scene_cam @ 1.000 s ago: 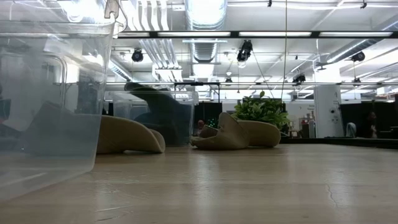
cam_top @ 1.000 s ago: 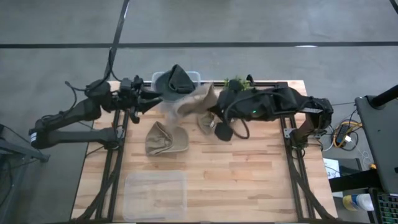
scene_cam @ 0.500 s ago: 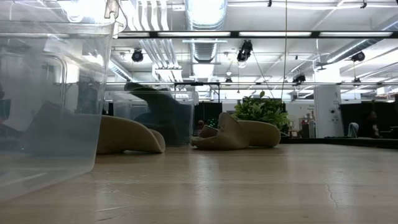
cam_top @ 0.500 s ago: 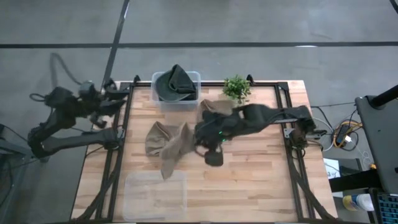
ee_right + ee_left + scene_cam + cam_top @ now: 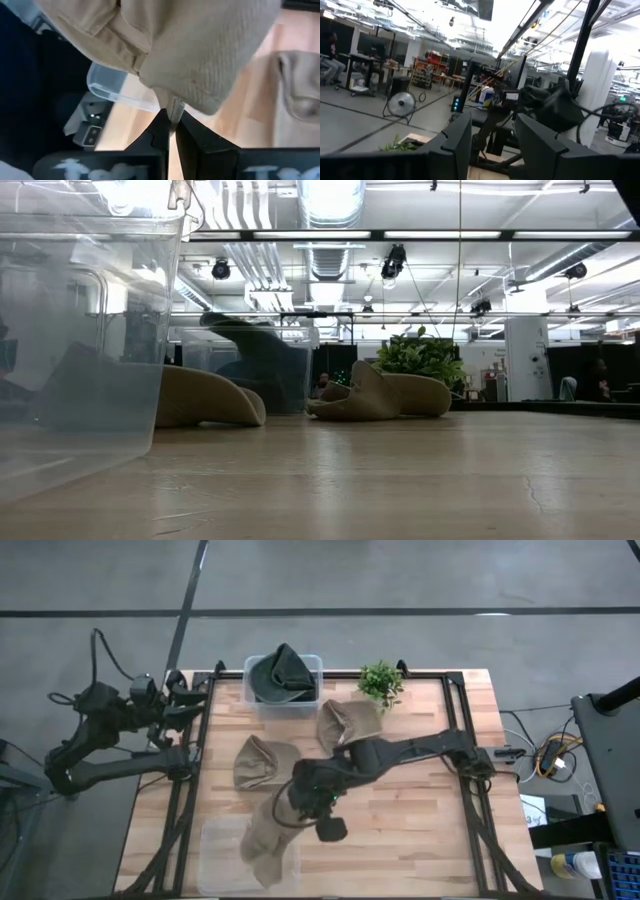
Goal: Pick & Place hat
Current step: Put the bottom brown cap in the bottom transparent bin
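Since half a second ago my right arm has swung the tan hat (image 5: pixel 268 840) toward the near left, from beside the folded hats at mid-table to a spot over the near clear bin (image 5: pixel 250 858). My right gripper (image 5: pixel 170 131) is pinched on a small tab at the hat's edge, and the cloth hangs in a long drape from it. Seen from above, the lower end of the hat overlaps the bin's right side; I cannot tell whether it touches the bin. From my wrist the clear rim of that bin shows just behind the hanging cloth.

Farther back on the wooden table (image 5: pixel 420 830), a second tan hat (image 5: pixel 262 762) lies left of centre. A third tan hat (image 5: pixel 345 722) lies beyond it, to the right, just under my right arm's reach. At the far edge a second clear bin (image 5: pixel 284 679) holds a dark hat (image 5: pixel 280 674). A small green plant (image 5: pixel 380 681) stands to its right.

My left arm is pulled back off the table's far left corner. My left gripper (image 5: pixel 492 145) is held up, pointing out into the room, with its fingers spread apart and holding nothing.
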